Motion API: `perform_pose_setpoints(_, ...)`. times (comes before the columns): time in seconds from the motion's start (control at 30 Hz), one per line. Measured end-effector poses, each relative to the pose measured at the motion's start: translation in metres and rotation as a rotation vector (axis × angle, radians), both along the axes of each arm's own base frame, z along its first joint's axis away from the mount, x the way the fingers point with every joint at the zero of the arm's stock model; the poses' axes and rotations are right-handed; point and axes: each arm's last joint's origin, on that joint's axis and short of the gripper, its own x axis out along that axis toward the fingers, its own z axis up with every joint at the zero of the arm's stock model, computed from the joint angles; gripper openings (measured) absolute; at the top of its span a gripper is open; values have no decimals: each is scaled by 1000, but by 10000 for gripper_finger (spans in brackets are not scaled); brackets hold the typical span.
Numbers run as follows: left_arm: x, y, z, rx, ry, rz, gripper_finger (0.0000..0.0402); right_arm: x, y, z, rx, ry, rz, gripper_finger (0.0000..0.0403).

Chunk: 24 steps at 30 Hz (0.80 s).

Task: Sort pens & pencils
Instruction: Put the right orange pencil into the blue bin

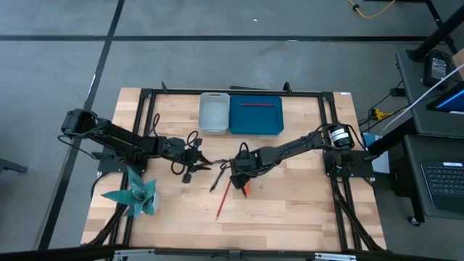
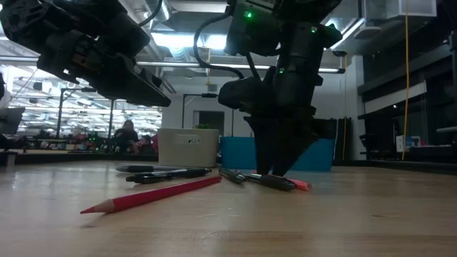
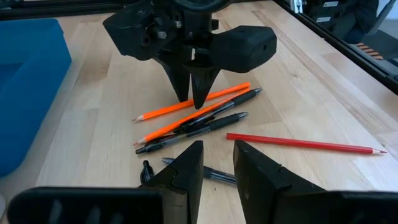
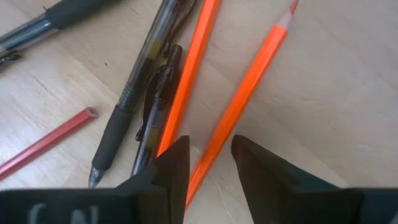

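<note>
The pencils (image 3: pixel 186 111) lie mid-counter, tangled with the pens (image 3: pixel 199 127): light, stiff, apt to roll, best pinched mid-shaft. The right tool (image 4: pixel 208 163), narrowly parted, straddles one orange pencil (image 4: pixel 239 106), apparently not yet gripping. The left tool (image 3: pixel 217 163) hovers near, empty, slightly parted. A neighbouring pen crowds the pinch.

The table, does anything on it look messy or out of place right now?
Yes. The pens and orange pencils lie crossed in one mixed heap mid-table, under the right gripper. A red pencil lies apart, and another is already in the blue tray.
</note>
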Motion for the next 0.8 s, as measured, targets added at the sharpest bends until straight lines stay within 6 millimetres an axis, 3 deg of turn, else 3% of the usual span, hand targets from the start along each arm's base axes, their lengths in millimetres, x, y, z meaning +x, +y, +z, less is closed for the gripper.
perform_pose_setpoints(0.43,0,0,0,0,0,0,82,-2,0,-1,5,26,27,50)
perform_pose_setpoints(0.8,0,0,0,0,0,0,82,-2,0,-1,-18,23,48,80)
